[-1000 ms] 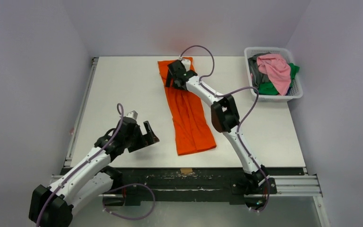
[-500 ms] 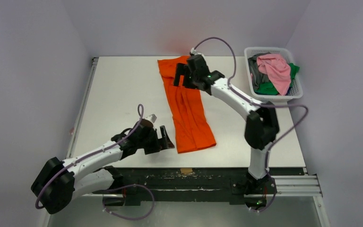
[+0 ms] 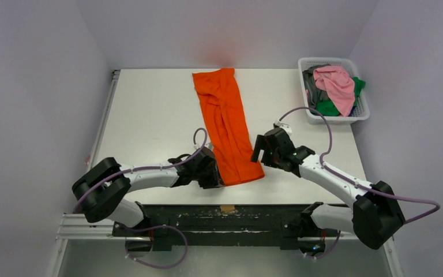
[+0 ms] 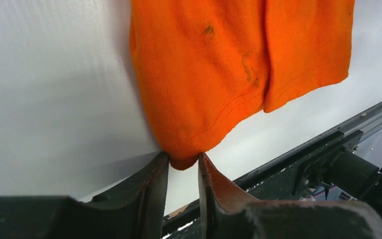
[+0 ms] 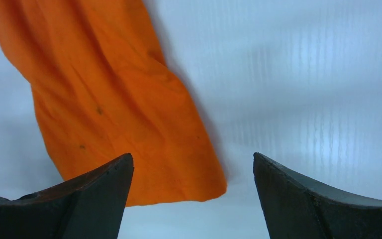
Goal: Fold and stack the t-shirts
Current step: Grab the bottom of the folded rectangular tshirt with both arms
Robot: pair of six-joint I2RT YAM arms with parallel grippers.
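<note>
- The orange shirt (image 3: 228, 124) lies as a long, narrow strip on the table (image 3: 150, 115), running from the far edge to near the front edge. It is in much the same place as a second ago.
- A second ago the right gripper (image 3: 259, 151) sat on the far end of the shirt, and half a second ago it was still there. Now we see it pulled back to the near end, just right of the shirt's near right corner.
- From the right wrist view, the right gripper (image 5: 191, 157) is spread wide. The near right corner of the shirt (image 5: 119, 109) lies between and ahead of its fingers (image 5: 99, 194), and we cannot tell if they touch the cloth.
- The left gripper (image 3: 214, 176) was well to the left of the shirt a second ago. It has since slid in to the near left corner.
- From the left wrist view, the left gripper (image 4: 183, 162) is narrow, with the hem corner of the shirt (image 4: 219, 74) pinched between its fingers (image 4: 154, 189).
- The far end of the shirt is now uncovered and lies flat.
- The basket (image 3: 306, 60) at the far right has not moved; it holds the pink shirt (image 3: 335, 81), the green shirt (image 3: 326, 108) and the grey shirt (image 3: 311, 86).
</note>
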